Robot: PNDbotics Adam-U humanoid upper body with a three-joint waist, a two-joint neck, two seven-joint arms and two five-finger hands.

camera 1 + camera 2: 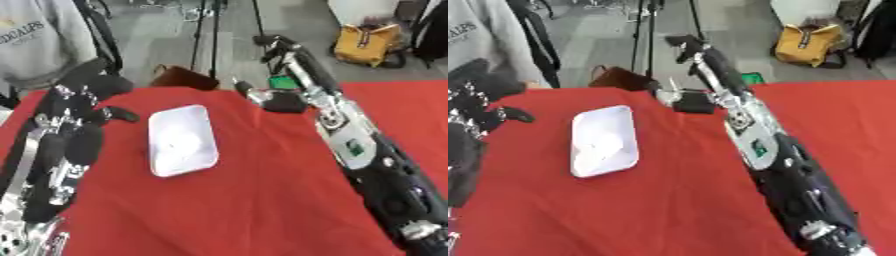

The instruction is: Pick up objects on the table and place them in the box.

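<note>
White box lies on the red cloth between both hands, left hand fingers relaxed beside it, right hand fingers' state indiscernible, no legible label

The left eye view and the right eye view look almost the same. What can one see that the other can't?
Only the left eye view shows the robot's whole left arm, running down to the lower left corner, with its left hand over the red tablecloth. Only the right eye view shows more of the table's right side. Both show the white tray, the right hand reaching toward the table's far edge, the brown box just behind the table, and the yellow bag on the floor.
</note>
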